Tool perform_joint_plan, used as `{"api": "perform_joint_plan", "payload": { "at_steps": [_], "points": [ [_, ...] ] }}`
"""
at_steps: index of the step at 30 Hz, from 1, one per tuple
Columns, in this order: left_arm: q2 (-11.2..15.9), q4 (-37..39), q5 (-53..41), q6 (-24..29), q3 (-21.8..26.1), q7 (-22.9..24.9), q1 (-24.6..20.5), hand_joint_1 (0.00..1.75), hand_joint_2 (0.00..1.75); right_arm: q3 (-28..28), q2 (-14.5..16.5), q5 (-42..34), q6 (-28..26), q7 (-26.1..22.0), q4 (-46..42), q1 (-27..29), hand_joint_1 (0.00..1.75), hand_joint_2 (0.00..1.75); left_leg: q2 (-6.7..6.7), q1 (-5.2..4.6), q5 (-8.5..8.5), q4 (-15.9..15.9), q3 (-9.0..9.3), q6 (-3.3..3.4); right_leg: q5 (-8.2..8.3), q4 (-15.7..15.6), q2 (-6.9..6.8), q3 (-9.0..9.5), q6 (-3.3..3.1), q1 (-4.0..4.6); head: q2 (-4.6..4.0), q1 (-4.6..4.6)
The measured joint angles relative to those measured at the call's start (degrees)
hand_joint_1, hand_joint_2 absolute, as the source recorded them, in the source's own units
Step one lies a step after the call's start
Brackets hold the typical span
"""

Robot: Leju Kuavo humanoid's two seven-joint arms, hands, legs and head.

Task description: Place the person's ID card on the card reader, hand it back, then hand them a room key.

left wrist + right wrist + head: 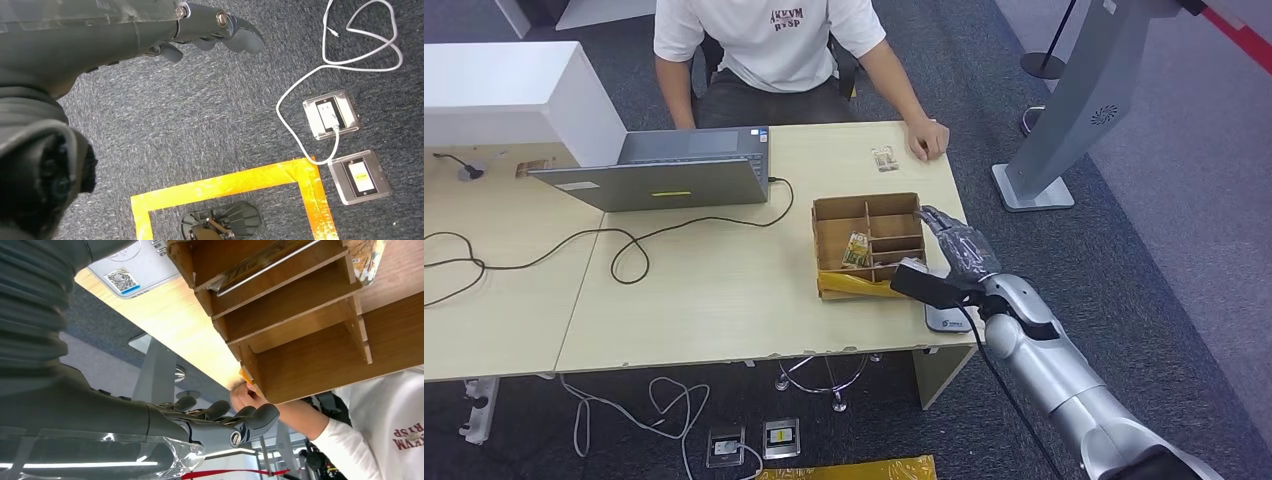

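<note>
- We are hovering our right hand (959, 250), fingers apart and holding nothing, beside the wooden box (869, 245).
- We are hanging our left hand (210, 30) open, empty.
- The ID card (885, 159) is lying near the person's hand (927, 138); we are judging it thin, stiff, light, best pinched by its edges.

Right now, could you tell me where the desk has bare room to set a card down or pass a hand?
The widest bare patch lies between the looping black cable and the wooden divider box, running to the near edge. A smaller strip lies beyond the box, around the card by the person's hand. The right edge is crowded: right hand beside the box, above the card reader.
</note>
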Motion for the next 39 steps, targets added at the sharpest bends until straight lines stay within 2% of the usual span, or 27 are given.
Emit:
{"api": "perform_joint_plan", "payload": {
  "at_steps": [15, 27, 28, 31, 32, 39],
  "points": [
    [0.0, 0.0, -1.0, -0.6, -0.4, 0.1, -0.3, 0.0, 0.0, 0.5, 3.1, 1.6, -0.8, -2.6, 2.8, -0.8, 0.0, 1.75, 0.0, 0.0, 0.0, 0.0, 0.0, 0.0, 0.0, 0.0, -0.01, -0.01, 0.0, 0.0, 0.0, 0.0],
    [0.3, 0.0, -1.8, -1.0, -0.8, 1.1, -0.8, 0.0, 0.0, 0.7, 3.6, 1.5, -1.1, -2.4, 4.7, -0.8, 0.0, 1.75, 0.0, 0.0, 0.0, 0.0, 0.01, 0.0, 0.0, 0.0, 0.01, -0.02, 0.0, 0.0, 0.0, -0.01],
    [0.3, 0.0, -1.8, -1.0, -0.8, 1.1, -0.8, 0.0, 0.0, 0.7, 3.6, 1.5, -1.1, -2.4, 4.8, -0.8, 0.28, 1.75, 0.0, 0.0, 0.0, 0.0, 0.01, 0.0, 0.0, 0.0, 0.01, -0.02, 0.0, 0.0, 0.0, -0.01],
    [0.4, 0.0, -1.8, -1.0, -1.0, 1.2, -0.8, 0.0, 0.0, 0.7, 3.6, 1.5, -1.1, -2.4, 5.3, -0.8, 1.59, 1.75, 0.0, 0.0, 0.0, 0.0, 0.01, 0.0, 0.0, 0.0, 0.01, -0.02, 0.0, 0.0, 0.0, -0.01],
    [0.4, 0.0, -1.8, -1.0, -1.1, 1.2, -0.9, 0.0, 0.0, 0.7, 3.6, 1.5, -1.1, -2.4, 5.4, -0.8, 1.75, 1.75, 0.0, 0.0, 0.0, 0.0, 0.01, 0.0, 0.0, 0.0, 0.01, -0.02, 0.0, 0.0, 0.0, -0.01],
    [0.5, 0.0, -1.8, -1.3, -1.3, 1.2, -1.0, 0.0, 0.0, 0.7, 3.6, 1.2, -0.8, -2.4, 6.6, -0.8, 1.75, 1.75, 0.0, 0.0, 0.0, 0.0, 0.01, 0.0, 0.0, 0.0, 0.01, -0.02, 0.0, 0.0, 0.0, 0.0]
  ]
}}
